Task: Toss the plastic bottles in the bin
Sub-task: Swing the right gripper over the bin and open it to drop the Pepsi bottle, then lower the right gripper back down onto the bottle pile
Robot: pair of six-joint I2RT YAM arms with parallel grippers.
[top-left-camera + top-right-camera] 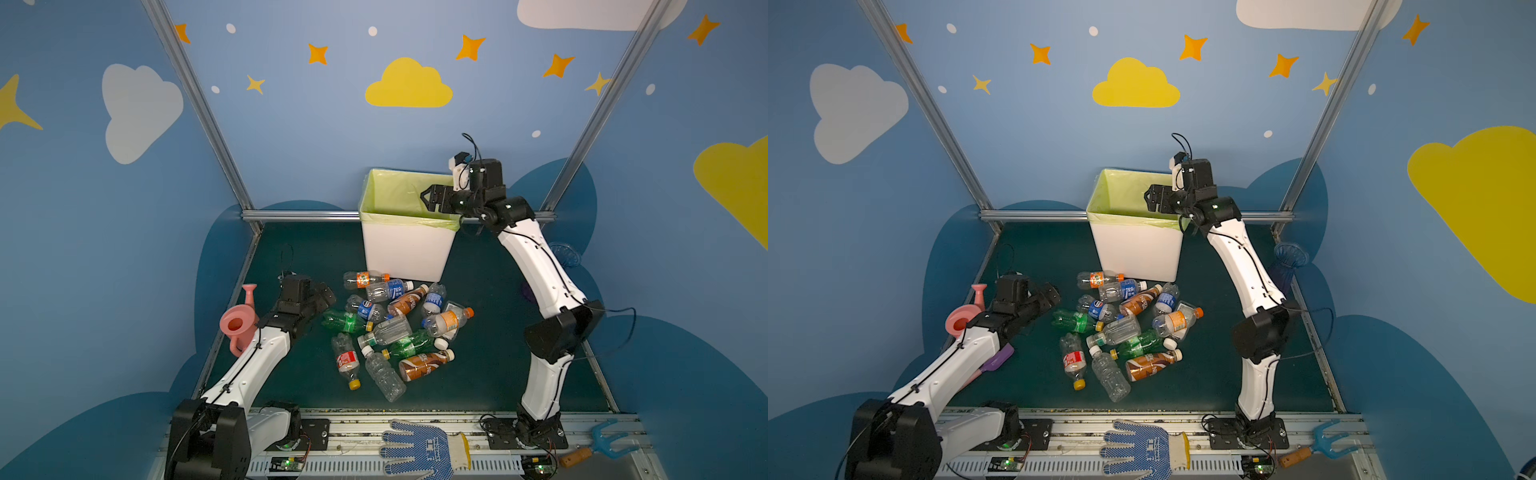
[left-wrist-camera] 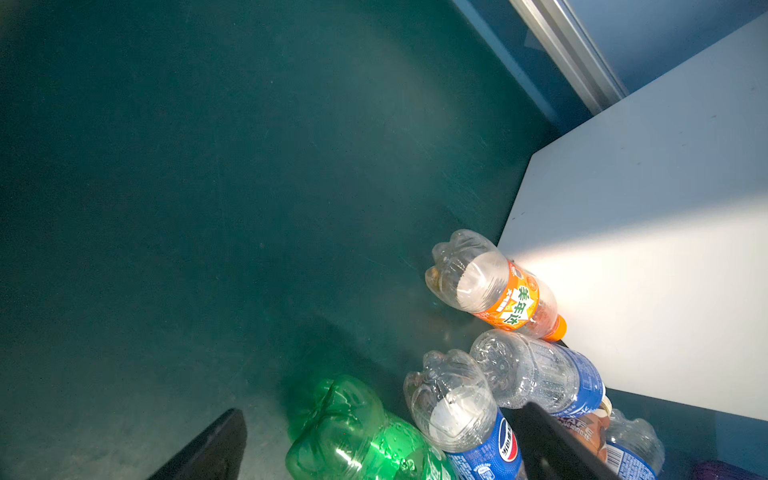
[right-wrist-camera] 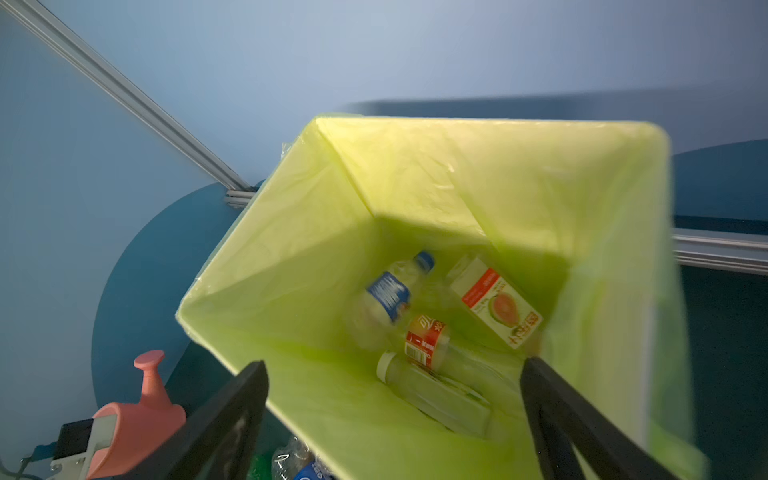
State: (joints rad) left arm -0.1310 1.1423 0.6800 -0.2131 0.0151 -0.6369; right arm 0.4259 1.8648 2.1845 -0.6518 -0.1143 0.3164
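Several plastic bottles [image 1: 395, 328] [image 1: 1125, 328] lie heaped on the green mat in front of the bin [image 1: 405, 249] [image 1: 1138, 253], which is white with a yellow-green liner. My right gripper [image 1: 428, 197] [image 1: 1150, 198] hangs open over the bin's right rim with nothing between its fingers [image 3: 232, 415]. Down inside the bin [image 3: 291, 232] lie a blue-labelled bottle [image 3: 388, 293], a red-labelled bottle [image 3: 428, 343] and a clear bottle [image 3: 436, 395]. My left gripper [image 1: 328, 295] [image 2: 382, 432] stands open just left of the heap, above a green bottle [image 2: 353, 432] and a blue-labelled bottle [image 2: 461, 411].
A pink watering can [image 1: 239, 322] stands behind the left arm. A blue vase [image 1: 1289, 257] stands at the right wall. A juice carton [image 3: 494, 303] lies in the bin. A dotted glove [image 1: 419, 451] and a small blue fork [image 1: 598, 444] lie on the front rail.
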